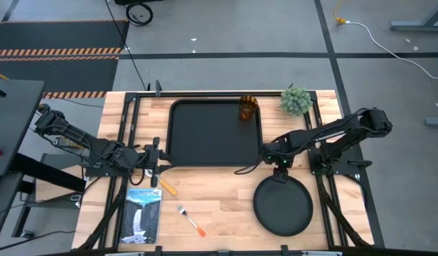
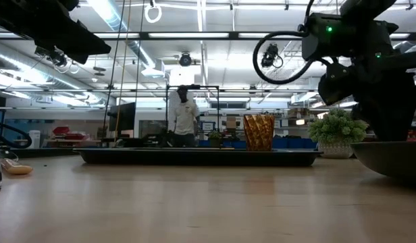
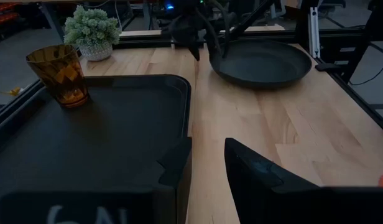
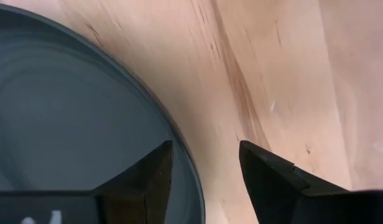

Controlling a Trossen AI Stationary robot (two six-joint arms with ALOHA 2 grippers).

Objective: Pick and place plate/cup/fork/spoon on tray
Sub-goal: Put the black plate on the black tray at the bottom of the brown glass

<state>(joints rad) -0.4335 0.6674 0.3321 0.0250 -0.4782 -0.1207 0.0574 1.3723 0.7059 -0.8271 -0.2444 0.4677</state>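
1. Pale wood table (image 1: 226, 203) carries everything, and both dark arms reach in over it from its two sides.
2. Black rectangular tray (image 1: 215, 135) lies between the two claws, nearer the left one; its raised lip shows just ahead of the left gripper's fingers in the left wrist view.
3. Matte black plate (image 1: 283, 206) sits on the bare wood directly under the right gripper (image 1: 281, 173); the claw hangs over the plate's rim on the side facing the tray.
4. In the right wrist view the right gripper (image 4: 205, 163) has its fingers spread, one over the plate's inside and one over the wood, with the rim (image 4: 179, 140) running between them. Whether they touch the rim I cannot tell, and nothing is clamped.
5. Left gripper (image 1: 153, 158) waits at the tray's near-left corner, its fingers parted and empty.
6. Printed booklet (image 1: 143, 215) lies on the wood just below the left claw.
7. Small green plant (image 1: 295, 100) stands past the right claw, beside the tray's far right corner.
8. Amber cup (image 1: 248, 108) stands upright inside the tray at that same far right corner, well beyond the right claw.
9. Fork (image 1: 191, 220) with its orange handle rests on the wood between booklet and plate.
10. Spoon (image 1: 166, 187) lies just beside the left claw, near the booklet's top edge.
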